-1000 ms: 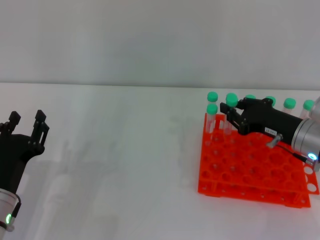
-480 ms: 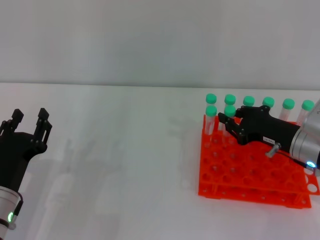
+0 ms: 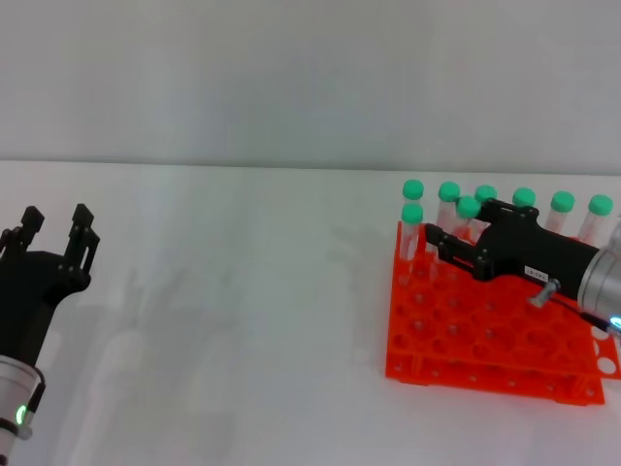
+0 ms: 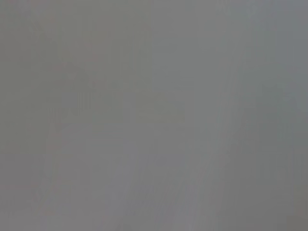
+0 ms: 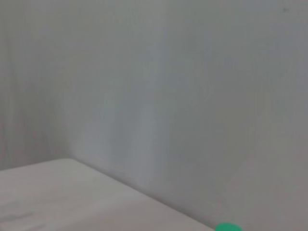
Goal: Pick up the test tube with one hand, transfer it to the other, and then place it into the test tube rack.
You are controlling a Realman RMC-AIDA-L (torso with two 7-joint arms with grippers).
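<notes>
Green-capped test tube [image 3: 467, 216] now tilted

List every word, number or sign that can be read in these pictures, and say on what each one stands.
No text can be read.
Small white label on the right gripper, above the orange rack: printed, but too small to read.
Left gripper, tubes, table: no writing visible.
Both wrist views: no text.

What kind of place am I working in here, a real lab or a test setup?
Probably a staged lab-style test bench: a bare white table against a plain wall, with only an orange test tube rack of green-capped tubes on it.
</notes>
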